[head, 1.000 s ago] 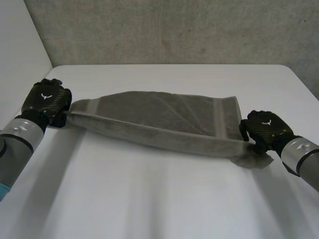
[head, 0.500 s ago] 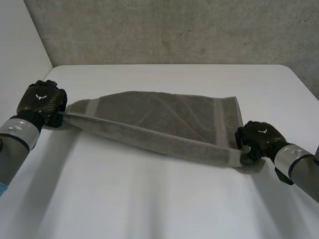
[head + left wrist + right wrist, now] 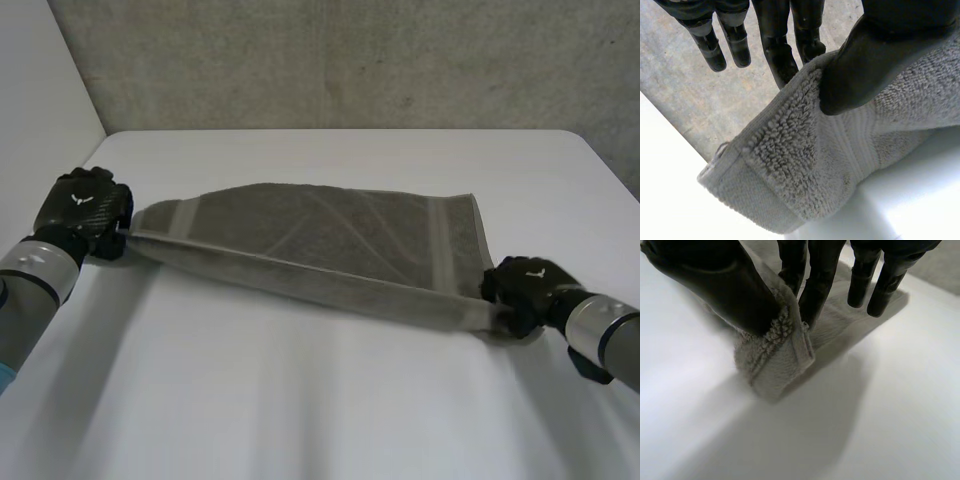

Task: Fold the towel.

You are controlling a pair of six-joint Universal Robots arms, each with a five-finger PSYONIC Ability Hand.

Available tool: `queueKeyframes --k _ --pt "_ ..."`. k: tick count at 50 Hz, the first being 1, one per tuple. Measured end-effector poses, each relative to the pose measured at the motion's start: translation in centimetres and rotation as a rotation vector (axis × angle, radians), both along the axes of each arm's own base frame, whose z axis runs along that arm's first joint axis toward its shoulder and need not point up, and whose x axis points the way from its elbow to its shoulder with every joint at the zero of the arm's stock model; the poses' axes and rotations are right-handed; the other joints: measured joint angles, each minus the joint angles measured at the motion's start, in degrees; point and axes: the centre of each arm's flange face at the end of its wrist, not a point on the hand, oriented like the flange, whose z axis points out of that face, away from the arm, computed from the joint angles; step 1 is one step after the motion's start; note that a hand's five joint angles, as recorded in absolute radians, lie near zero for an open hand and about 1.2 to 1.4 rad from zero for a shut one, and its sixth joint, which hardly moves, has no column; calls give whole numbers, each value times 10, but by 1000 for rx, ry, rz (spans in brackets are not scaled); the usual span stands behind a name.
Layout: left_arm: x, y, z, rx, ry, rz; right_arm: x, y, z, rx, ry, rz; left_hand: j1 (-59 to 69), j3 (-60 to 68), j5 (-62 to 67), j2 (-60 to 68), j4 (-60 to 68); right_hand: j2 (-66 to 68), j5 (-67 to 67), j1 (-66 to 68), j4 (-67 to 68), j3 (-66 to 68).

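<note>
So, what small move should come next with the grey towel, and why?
The left hand and right hand each pinch a near corner of the grey terry towel; that edge is stretched taut between them, the far part lying flat on the white table. So probably carry the held edge over to the far edge.

Towel (image 3: 330,235) across table (image 3: 330,400), perhaps partly aloft.
</note>
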Motion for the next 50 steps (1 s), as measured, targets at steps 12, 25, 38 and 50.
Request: queueKeyframes --k 12,25,38,50 --pt "-2 10 19 -3 17 -24 -29 -16 62 -192 90 -6 0 0 2 2 0 9 0 0 0 0" --pt "-11 54 96 -81 179 -139 -19 18 162 -442 -9 65 0 0 15 4 0 9 8 0 0 0" --pt "-9 72 114 -86 219 -185 -15 30 196 -524 -35 100 0 0 15 5 0 9 8 0 0 0" --pt "-5 22 59 112 227 -150 -17 -23 148 -400 43 127 0 0 15 5 0 9 8 0 0 0"
